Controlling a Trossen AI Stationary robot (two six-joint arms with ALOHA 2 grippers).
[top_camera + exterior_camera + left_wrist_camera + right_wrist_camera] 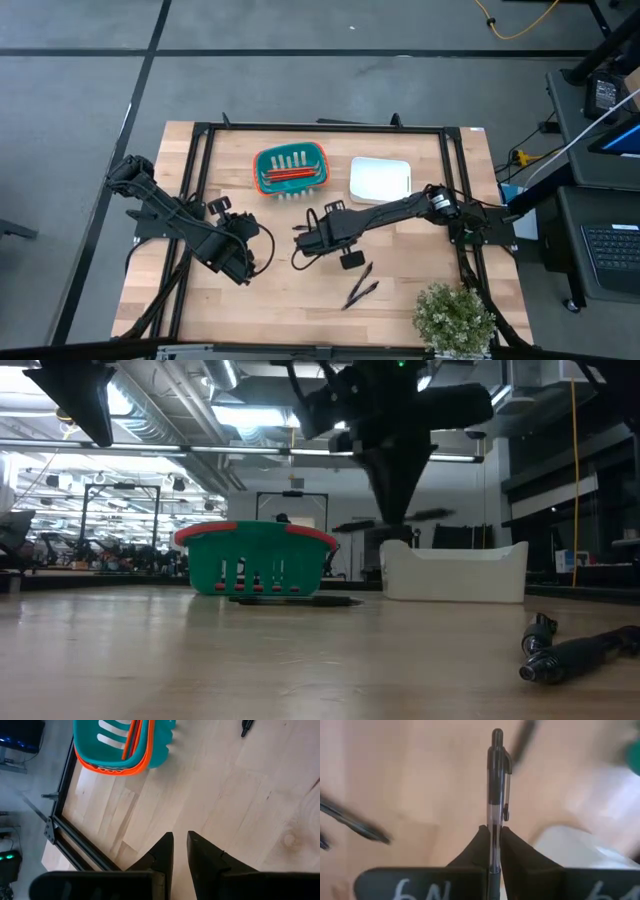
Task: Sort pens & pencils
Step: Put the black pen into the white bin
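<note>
My right end effector (493, 845) is clamped on a pen (495, 795), lifted off the tabletop (300, 300) near its middle. Step in hand, I reckon: carry it to the white bin (380, 180). Pencils (290, 175) already lie in the teal basket (290, 152), so black ones prob. go in the bin. Next: swing toward the bin, hold over it, then release. Two more pens (362, 287) lie near the front edge, w/ another (290, 600) before the basket. Left end effector (180, 851) waits at left, fingers nearly closed, empty.
</note>
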